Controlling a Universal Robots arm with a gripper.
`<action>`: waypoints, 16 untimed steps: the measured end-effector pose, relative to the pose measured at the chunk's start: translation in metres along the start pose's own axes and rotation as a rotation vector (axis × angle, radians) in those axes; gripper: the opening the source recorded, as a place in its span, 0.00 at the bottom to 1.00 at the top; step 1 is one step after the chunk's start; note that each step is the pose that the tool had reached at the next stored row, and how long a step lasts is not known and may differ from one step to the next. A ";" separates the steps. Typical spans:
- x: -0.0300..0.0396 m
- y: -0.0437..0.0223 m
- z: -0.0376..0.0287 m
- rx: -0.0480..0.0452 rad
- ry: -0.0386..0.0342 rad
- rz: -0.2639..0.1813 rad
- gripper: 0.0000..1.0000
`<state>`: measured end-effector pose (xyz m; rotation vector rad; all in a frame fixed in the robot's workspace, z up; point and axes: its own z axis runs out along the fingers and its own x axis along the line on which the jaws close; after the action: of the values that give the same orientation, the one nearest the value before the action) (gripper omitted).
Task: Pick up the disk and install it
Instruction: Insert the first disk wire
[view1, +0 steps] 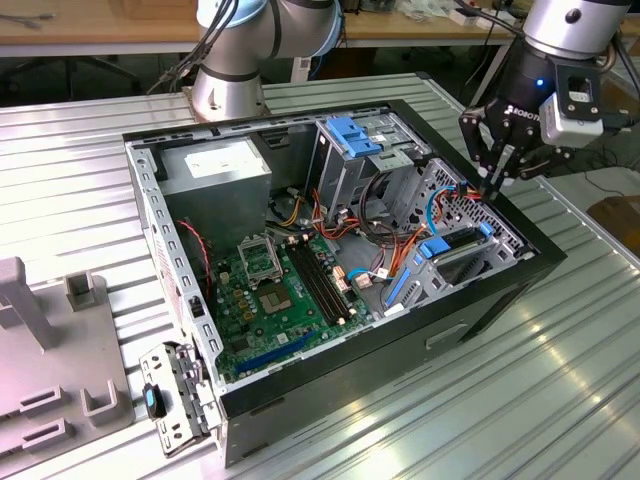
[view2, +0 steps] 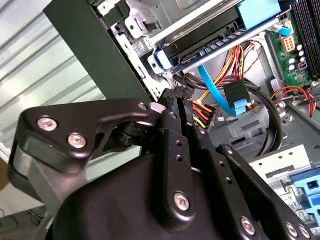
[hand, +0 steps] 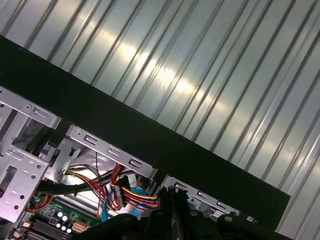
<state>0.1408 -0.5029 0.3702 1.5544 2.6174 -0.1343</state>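
Exterior view, pincer: the pincer (view1: 493, 183) hangs over the case's (view1: 330, 385) far corner on the exterior view's right. Its fingers are nearly closed, most likely with something thin between them.
Exterior view, disk: the disk (view1: 460, 245) lies flat in a grey bay inside that same corner of the case, with its blue frame end toward the board (view1: 285, 290).
Exterior view, relation: the disk is below the pincer tips and a little further into the case. They are apart, not touching.
Second wrist view, pincer: tips (view2: 172, 97) are narrow and most likely hold something thin, just inside the case wall.
Second wrist view, disk: the dark slab in its blue frame (view2: 210, 37) is beyond the tips. Its long edge runs from the case wall toward the board, with the cable bundle (view2: 202, 110) between disk and pincer.
First wrist view, pincer: tips (hand: 170, 196) are nearly together at the case's black wall (hand: 150, 135), with coloured cables beside them and the ribbed counter (hand: 200, 60) outside the case.
Judgement: the disk looks seated in its bay rather than loose.
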 end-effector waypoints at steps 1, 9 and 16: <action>-0.0002 -0.0001 0.0004 0.0018 0.0005 0.014 0.16; -0.0001 -0.0023 0.0024 0.0070 -0.0024 0.042 0.16; 0.0014 -0.0048 0.0026 0.0079 -0.0022 0.049 0.16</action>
<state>0.1360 -0.5043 0.3676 1.6181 2.5780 -0.1428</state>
